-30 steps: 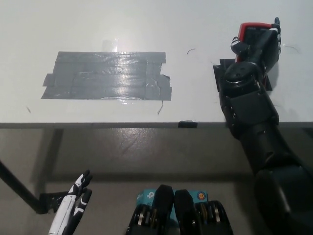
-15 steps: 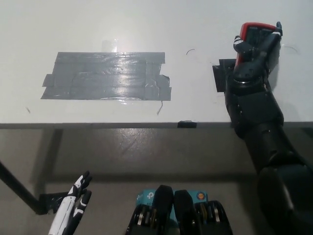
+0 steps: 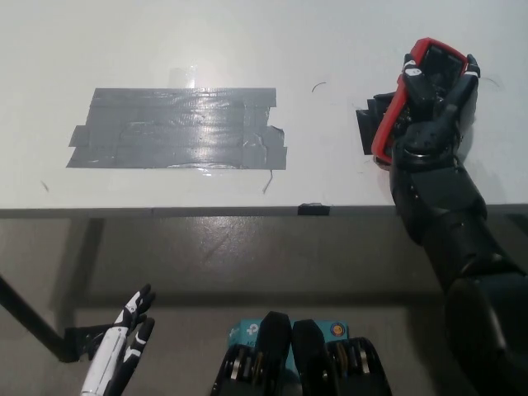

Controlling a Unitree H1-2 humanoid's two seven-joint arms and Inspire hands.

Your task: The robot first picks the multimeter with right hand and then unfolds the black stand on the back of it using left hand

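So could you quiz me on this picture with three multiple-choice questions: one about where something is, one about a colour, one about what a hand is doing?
1. Where is the grey tape patch?
A. on the table's left part
B. on the floor
C. under the black arm

2. What colour is the multimeter casing?
A. yellow
B. red
C. blue

3. What is the right hand doing?
A. hanging open below the table
B. lying flat on the tape
C. holding the multimeter

Answers:
1 A, it lies on the white table, left of the arm.
2 B, a red edge frames it.
3 C, black fingers wrap it; the left hand hangs low, open.
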